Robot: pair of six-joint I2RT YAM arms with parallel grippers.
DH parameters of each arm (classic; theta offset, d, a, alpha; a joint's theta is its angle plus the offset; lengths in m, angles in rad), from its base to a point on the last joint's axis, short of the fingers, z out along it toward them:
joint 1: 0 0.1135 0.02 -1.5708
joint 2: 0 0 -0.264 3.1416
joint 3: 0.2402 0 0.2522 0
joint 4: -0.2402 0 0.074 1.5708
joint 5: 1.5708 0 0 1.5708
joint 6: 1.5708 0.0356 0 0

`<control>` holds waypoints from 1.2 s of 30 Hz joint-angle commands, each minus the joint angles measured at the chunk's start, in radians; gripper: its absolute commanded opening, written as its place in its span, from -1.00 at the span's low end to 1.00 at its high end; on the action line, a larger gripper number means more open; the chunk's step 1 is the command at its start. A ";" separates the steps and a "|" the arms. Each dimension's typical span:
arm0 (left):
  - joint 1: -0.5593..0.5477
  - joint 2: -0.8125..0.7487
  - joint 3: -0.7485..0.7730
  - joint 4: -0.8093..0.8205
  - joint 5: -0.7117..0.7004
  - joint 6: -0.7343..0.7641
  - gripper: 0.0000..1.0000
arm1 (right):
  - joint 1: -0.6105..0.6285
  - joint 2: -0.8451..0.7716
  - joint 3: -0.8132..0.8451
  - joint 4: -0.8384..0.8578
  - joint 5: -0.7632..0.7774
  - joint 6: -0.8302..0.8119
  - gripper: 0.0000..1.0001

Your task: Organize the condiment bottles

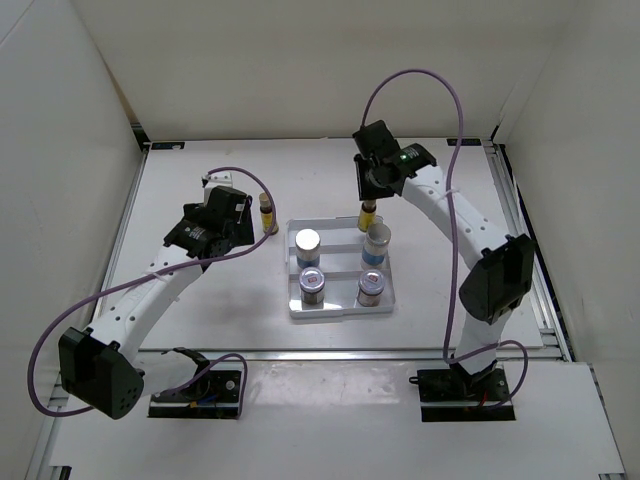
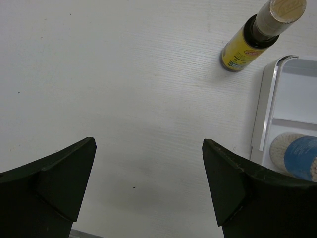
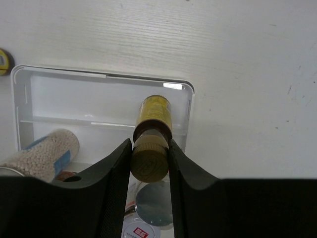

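Note:
The white ridged tray (image 1: 340, 306) holds two white blue-labelled bottles with silver caps (image 1: 307, 245) (image 1: 376, 243) in its middle row and two short jars (image 1: 313, 285) (image 1: 370, 288) in its near row. My right gripper (image 1: 372, 190) is shut on the cap of a slim amber bottle (image 3: 155, 114) and holds it upright in the tray's far right compartment (image 3: 99, 79); whether its base touches the tray I cannot tell. The second amber bottle (image 1: 266, 212) stands on the table left of the tray and also shows in the left wrist view (image 2: 247, 42). My left gripper (image 2: 148, 144) is open and empty, just short of that bottle.
White walls enclose the table on three sides. The tray's left wall (image 2: 270, 99) is close to the right of my left gripper, with a white bottle (image 2: 297, 156) inside it. A purple cable (image 1: 440, 85) loops above the right arm.

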 commanded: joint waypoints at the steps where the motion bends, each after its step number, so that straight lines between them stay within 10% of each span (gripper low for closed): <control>1: 0.007 -0.028 0.038 0.018 0.005 0.007 0.98 | 0.001 0.033 -0.023 0.072 -0.013 0.006 -1.00; 13: 0.007 -0.028 0.038 0.018 0.005 0.016 0.98 | 0.001 0.064 -0.123 0.135 -0.054 0.026 -0.77; 16: 0.007 -0.018 0.038 0.018 0.005 0.016 0.98 | 0.001 0.064 -0.123 0.144 -0.065 0.026 -0.32; 20: 0.007 -0.018 0.038 0.028 0.005 0.016 0.98 | 0.001 0.030 -0.103 0.128 -0.053 0.026 0.80; 22: 0.007 -0.029 0.028 0.028 0.005 0.016 0.98 | 0.001 0.001 -0.056 0.106 -0.019 0.026 0.95; 36: 0.041 0.226 0.298 0.107 0.197 -0.005 0.98 | 0.010 -0.402 -0.183 0.065 -0.008 0.015 1.00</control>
